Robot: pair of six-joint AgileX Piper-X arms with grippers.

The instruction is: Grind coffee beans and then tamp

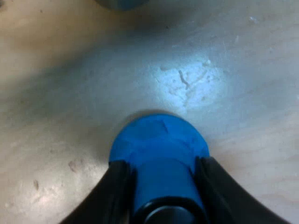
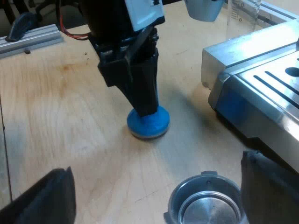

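A blue tamper [image 1: 159,140] stands base down on the wooden table, and my left gripper [image 1: 162,163] is shut on its stem from above. The right wrist view shows that same left gripper [image 2: 142,105] clamped on the blue tamper [image 2: 148,122]. My right gripper [image 2: 159,196] is open, its black fingers [image 2: 46,196] spread wide just above the table. The round metal basket of the holder [image 2: 205,207] sits between them, nearer one finger, a short way from the tamper. Its handle is hidden.
The espresso machine's [image 2: 261,84] metal base and slotted drip tray stand close beside the holder. Beyond the machine are a measuring glass [image 2: 243,14] and a pale blue mug [image 2: 203,9]. An aluminium rail [image 2: 32,35] runs along the table's far edge.
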